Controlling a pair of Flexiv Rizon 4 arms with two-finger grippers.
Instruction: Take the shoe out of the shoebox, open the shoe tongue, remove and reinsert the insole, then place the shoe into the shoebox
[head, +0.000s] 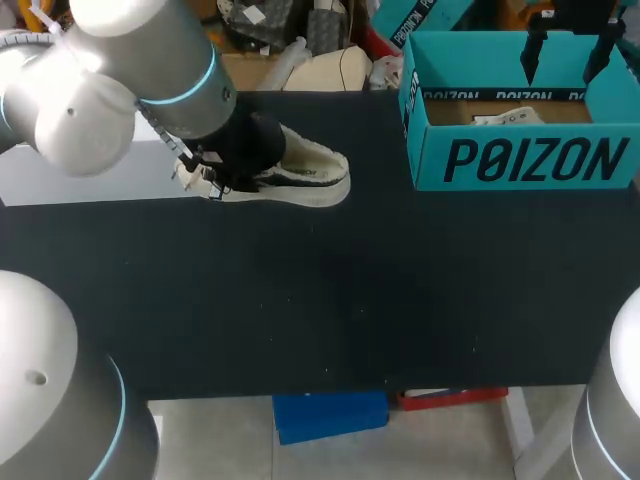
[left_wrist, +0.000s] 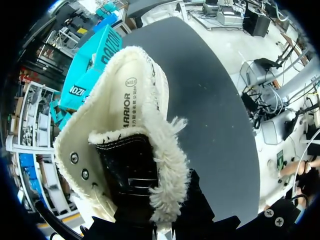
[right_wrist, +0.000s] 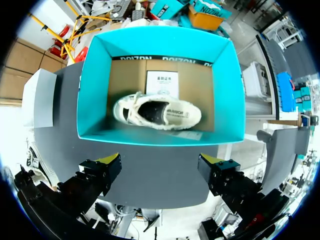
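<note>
The nearest stretch of the table (head: 300, 300), on the robot's side of the shoebox (head: 520, 160), is dark and bare up to its front edge. I judge it the easiest room for the insole work. Further in, well apart from the shoebox on its left, the shoe (head: 310, 175) hangs in the air with the heel toward the shoebox. The left gripper (left_wrist: 164, 227) sits at the shoe's end away from the shoebox, closed on the black, fleece-edged tongue (left_wrist: 127, 170), though its yellow tips are hidden. The hold seems meant to carry the shoe over the table, and the insole (left_wrist: 125, 95) shows inside the fleece lining. A white box (head: 90, 175) lies past the shoe on the side away from the shoebox, so that side looks tight for the left arm. The clear lane runs between shoe and shoebox.

Farthest, the shoebox stands open at the table's back right, its right wall close to the table's edge. The right gripper (right_wrist: 161, 165) hangs above the shoebox, fingers spread wide and holding nothing, probably kept clear of the left arm. A second shoe (right_wrist: 157, 112) lies mid-floor in the shoebox beside a paper card (right_wrist: 162, 80), which narrows the room for the return
</note>
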